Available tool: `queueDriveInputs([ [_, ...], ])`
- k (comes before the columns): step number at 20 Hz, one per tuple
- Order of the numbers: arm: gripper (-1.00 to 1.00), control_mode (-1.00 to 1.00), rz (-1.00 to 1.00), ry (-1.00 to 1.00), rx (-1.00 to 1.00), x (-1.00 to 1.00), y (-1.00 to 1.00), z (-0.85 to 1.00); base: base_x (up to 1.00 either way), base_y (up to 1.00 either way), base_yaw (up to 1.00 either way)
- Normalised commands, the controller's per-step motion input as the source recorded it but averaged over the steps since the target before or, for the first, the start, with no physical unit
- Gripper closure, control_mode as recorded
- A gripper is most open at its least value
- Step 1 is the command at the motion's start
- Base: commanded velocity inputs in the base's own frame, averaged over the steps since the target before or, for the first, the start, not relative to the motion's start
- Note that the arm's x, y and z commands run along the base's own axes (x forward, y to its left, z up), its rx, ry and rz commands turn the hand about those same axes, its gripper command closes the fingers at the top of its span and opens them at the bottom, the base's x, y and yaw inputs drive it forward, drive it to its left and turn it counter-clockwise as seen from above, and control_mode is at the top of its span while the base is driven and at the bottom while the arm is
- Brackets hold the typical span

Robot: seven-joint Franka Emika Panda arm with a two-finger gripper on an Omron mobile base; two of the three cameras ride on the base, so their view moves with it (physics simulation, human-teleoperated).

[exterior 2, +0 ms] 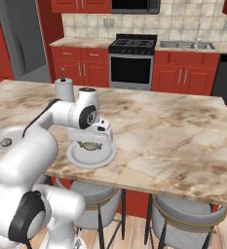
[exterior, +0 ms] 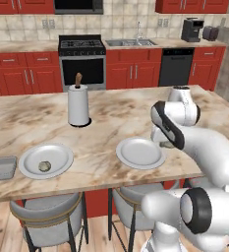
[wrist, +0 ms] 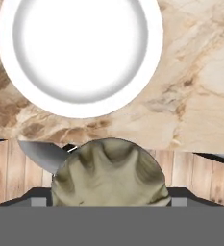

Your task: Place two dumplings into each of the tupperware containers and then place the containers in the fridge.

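Gripping a dumpling (wrist: 108, 173), your end effector (exterior 2: 90, 145) is hovering beside the near plate (exterior: 140, 152) at the worktop (exterior 2: 173, 131) edge; its fingertips are showing beside that dumpling in the hand view. A second dumpling (exterior: 44, 166) is lying on the far-left plate (exterior: 62, 153). One tupperware container (exterior: 0, 168) is getting cropped by the left border.

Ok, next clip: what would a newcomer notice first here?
The white arm reaching over the marble island, its pincer closed on a dumpling beside an empty white plate near the front edge. Further left, a second plate holds a dumpling, beside a grey tupperware container.
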Motion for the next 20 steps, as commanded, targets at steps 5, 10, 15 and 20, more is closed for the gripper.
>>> queueDriveInputs([
  [5, 1.00, -1.00, 0.01, 0.08, -0.01, -0.73, 0.08, 0.56, 0.00, 0.00, 0.00],
  [10, 1.00, -1.00, -0.09, 0.08, 0.00, -0.67, 0.35, 0.23, 0.00, 0.00, 0.00],
  [15, 1.00, -1.00, -0.12, 0.02, 0.00, -0.42, 0.05, 0.24, 0.00, 0.00, 0.00],
  [20, 1.00, -1.00, -0.05, 0.00, 0.00, -0.32, 0.09, 0.13, 0.00, 0.00, 0.00],
])
